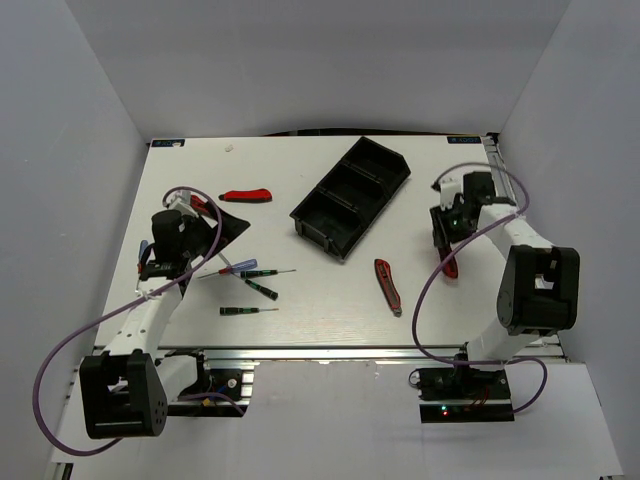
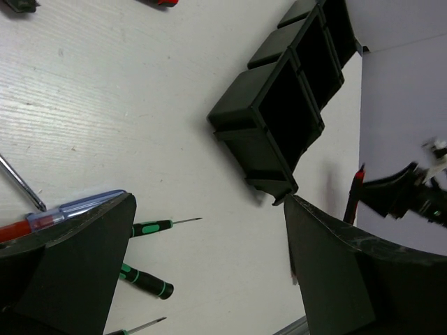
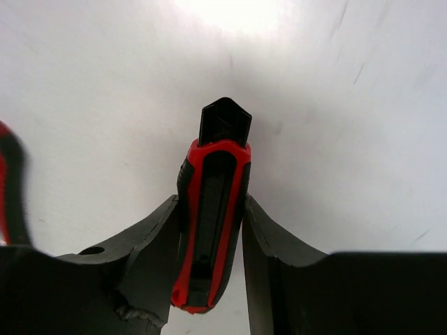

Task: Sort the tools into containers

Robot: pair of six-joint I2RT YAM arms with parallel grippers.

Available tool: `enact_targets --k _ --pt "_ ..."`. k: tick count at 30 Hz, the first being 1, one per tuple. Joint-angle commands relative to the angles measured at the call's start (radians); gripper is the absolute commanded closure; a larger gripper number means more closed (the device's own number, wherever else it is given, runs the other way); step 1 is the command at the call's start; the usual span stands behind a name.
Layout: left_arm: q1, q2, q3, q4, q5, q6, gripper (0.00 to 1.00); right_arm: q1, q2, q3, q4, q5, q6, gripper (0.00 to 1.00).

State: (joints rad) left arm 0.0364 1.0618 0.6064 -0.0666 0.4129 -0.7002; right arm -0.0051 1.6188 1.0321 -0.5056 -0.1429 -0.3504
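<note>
The right arm's fingers (image 3: 147, 241) clamp a red-and-black utility knife (image 3: 209, 209) at the right side of the bench (image 1: 300, 335), with one finger pressed to each flank of its handle. Whether the knife has cleared the surface cannot be told. Just beside them, at the left edge of the wrist view, lies another red-and-black handle (image 3: 7, 188), too blurred to name.

The left arm's fingers (image 2: 77, 272) gape wide and hold nothing. They hover over the left part of the bench, near a blue-and-red screwdriver (image 2: 70, 209).

The sorting looks barely begun. The long black tray (image 1: 322, 234) sits at an angle toward the far middle of the bench, and all three of its compartments appear empty from above. Everything else is out on the bare surface. A second utility knife (image 1: 388, 286) lies near the front, between the tray and the right arm. Green-handled screwdrivers (image 1: 262, 288) are scattered in front of the left arm, and a red-handled tool (image 1: 246, 195) lies to the left of the tray.

Little seems to block the way from the held knife to the tray. The nearby blurred handle and the right arm's own looping purple cable (image 1: 425, 290) are the likeliest things to snag.
</note>
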Motion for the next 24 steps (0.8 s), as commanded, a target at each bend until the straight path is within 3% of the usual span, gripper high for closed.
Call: enact_targets --k 1,2,6,12,17,24 --pt "-0.001 -0.003 0.041 0.047 0.052 -0.01 0.02 0.004 -0.004 0.212 0.035 -0.234 -0.175 0.96" --pt "-0.001 0.001 0.041 0.051 0.058 -0.01 0.02 0.004 0.024 0.256 0.021 -0.338 -0.255 0.97" --pt "-0.001 0.006 0.043 0.056 0.09 -0.013 0.02 0.048 0.128 0.462 0.031 -0.457 -0.326 1.0" --pt "-0.001 -0.017 0.035 0.054 0.119 -0.028 0.02 0.117 0.323 0.715 0.249 -0.458 -0.237 1.0" --pt "-0.001 -0.037 0.024 0.047 0.145 -0.053 0.02 0.2 0.464 0.865 0.454 -0.356 -0.239 1.0" --pt "-0.003 -0.086 0.026 -0.024 0.135 -0.071 0.02 0.214 0.661 1.114 0.547 -0.276 -0.202 0.99"
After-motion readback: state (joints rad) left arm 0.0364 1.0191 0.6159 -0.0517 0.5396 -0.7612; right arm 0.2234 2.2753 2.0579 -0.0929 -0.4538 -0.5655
